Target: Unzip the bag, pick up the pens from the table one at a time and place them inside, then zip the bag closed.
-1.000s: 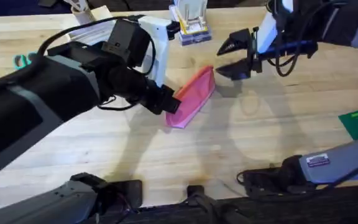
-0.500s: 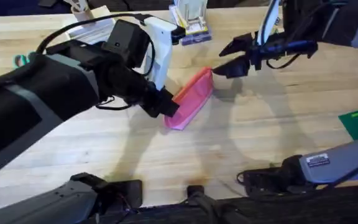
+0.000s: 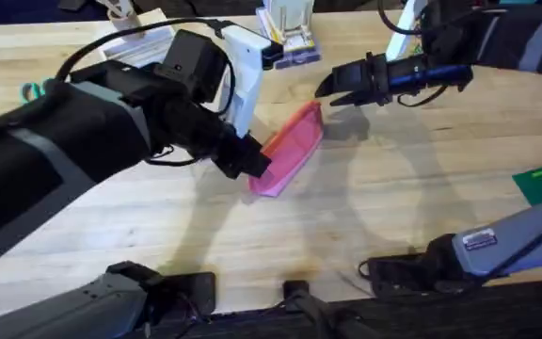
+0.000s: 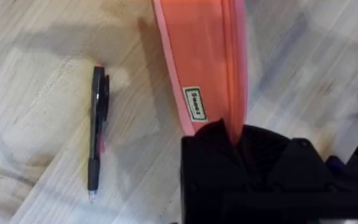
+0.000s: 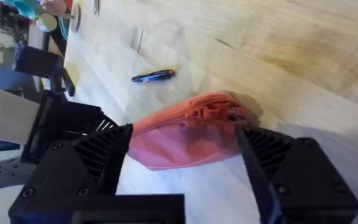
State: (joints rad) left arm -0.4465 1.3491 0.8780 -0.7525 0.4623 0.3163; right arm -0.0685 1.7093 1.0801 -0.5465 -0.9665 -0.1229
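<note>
So left end effector (image 3: 252,158) clenched on the pink bag's (image 3: 290,146) near end, anchoring it above the table (image 3: 393,207). Right end effector (image 5: 182,165) spread wide, lined up on the zipper end, probably to unzip. Pen (image 4: 96,132) lies beside the bag.

Black arms, white housings, looping cables

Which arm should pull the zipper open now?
Right. Its open end effector hangs just off the bag's zipper end, while the left end effector is shut on the bag's opposite end, anchoring it.
</note>
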